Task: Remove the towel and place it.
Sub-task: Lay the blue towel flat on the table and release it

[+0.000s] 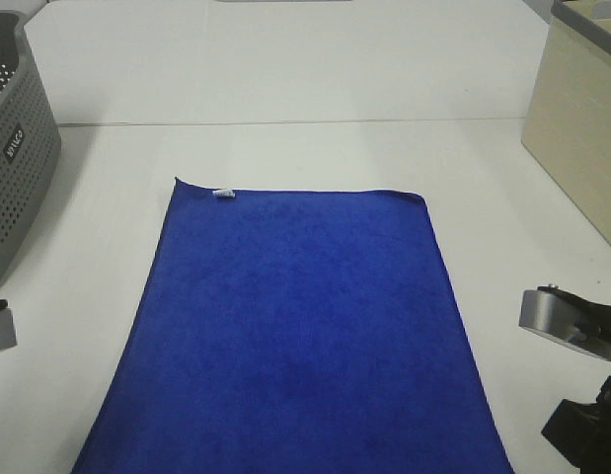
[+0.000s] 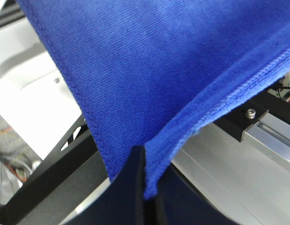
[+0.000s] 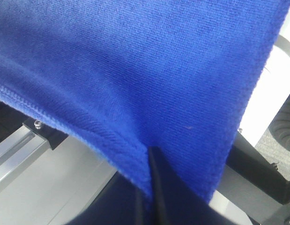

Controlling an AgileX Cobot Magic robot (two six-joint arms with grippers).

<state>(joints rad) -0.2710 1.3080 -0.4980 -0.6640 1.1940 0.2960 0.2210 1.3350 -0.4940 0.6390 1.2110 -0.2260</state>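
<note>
Blue towel (image 1: 290, 326) lies flat on the table (image 1: 285, 148); left gripper (image 2: 144, 164) and right gripper (image 3: 152, 164) each pinch, seemingly, one near corner, jaws pressed together.

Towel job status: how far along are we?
Done: the towel is outside the grey basket, spread on the white table. In hand: the left tool and right tool are each shut on a near corner. Left: release both corners and back the arms off. The near edge is cut off in the high view, so I cannot tell if it lies flat.
</note>
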